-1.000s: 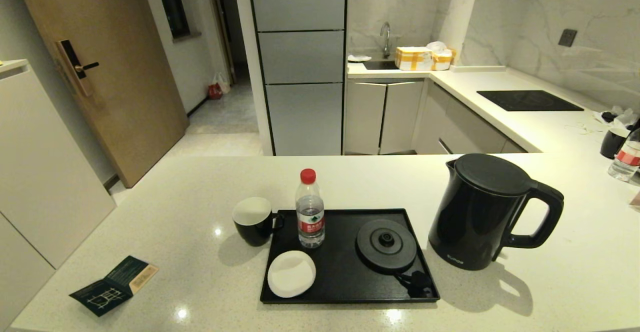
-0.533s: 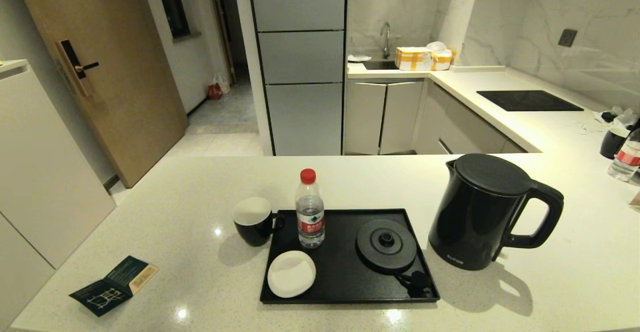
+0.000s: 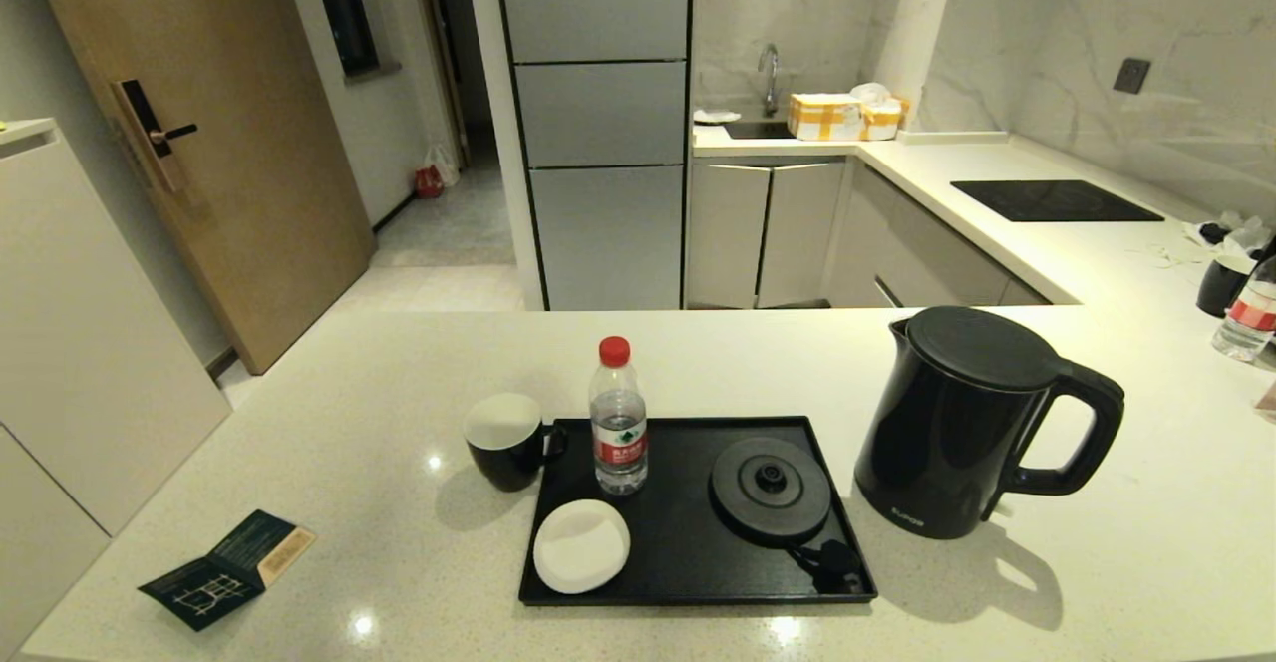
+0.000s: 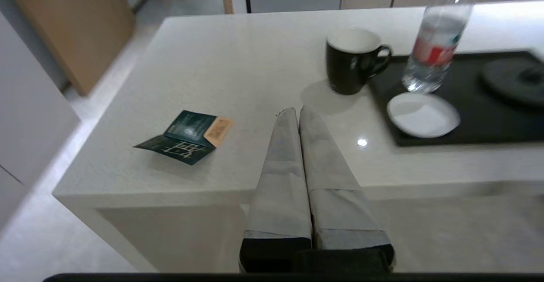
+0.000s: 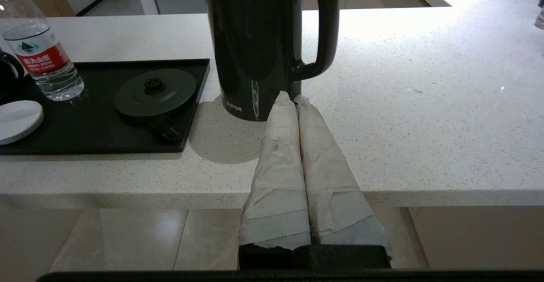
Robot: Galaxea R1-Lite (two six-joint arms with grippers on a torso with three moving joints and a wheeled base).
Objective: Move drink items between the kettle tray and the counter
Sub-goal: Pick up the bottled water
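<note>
The black kettle [image 3: 962,423] stands on the speckled counter [image 3: 349,423] just right of the glossy black tray [image 3: 688,552]. On the tray's far left part stands the clear bottle [image 3: 618,418] with a red cap. The black mug [image 3: 506,440], white inside, sits on the counter against the tray's left edge. Neither arm shows in the head view. My left gripper [image 4: 297,111] is shut and empty, held off the counter's near edge, short of the mug [image 4: 352,59]. My right gripper [image 5: 291,98] is shut and empty, its tips close to the kettle [image 5: 259,44].
The tray also holds a round black kettle base [image 3: 770,488] with its plug, and a white disc [image 3: 581,545]. A dark green leaflet [image 3: 224,567] lies at the counter's left. A second mug [image 3: 1224,283] and bottle [image 3: 1246,318] stand far right, beyond them a black hob [image 3: 1052,200].
</note>
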